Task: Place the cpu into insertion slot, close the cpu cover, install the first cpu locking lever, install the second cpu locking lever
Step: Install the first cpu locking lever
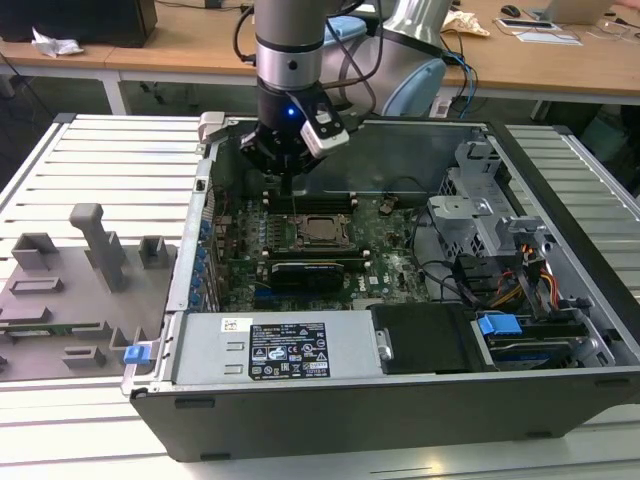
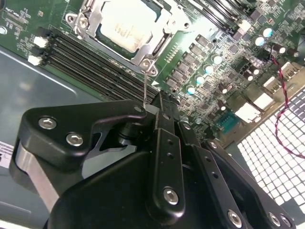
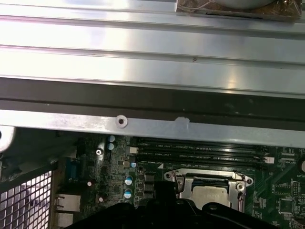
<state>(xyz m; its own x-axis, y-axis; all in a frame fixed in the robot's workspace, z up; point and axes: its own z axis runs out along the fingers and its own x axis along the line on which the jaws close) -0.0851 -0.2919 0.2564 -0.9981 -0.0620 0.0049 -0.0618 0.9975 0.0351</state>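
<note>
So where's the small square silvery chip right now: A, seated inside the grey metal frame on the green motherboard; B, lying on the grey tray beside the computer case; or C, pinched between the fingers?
A: the small square silvery chip lies inside the grey metal frame on the green motherboard, while the fingers pinch only a thin wire lever.

Black tool [image 2: 159, 98] in foreground, fingers pressed together above motherboard [image 2: 214, 47]. Cpu [image 2: 126, 26] sits in socket, pale metal top showing. Cpu cover [image 2: 90, 19] lies flat around it. Thin wire locking lever [image 2: 144, 83] stands upright from socket corner up to tool tip; cannot tell if gripped. Dark memory slots [image 2: 81, 59] run just beside socket. Red-black twisted cable [image 2: 286, 102] crosses the board's edge near bright perforated grille [image 2: 276, 152]. Grey case panel [image 2: 43, 90] beyond slots.
</note>
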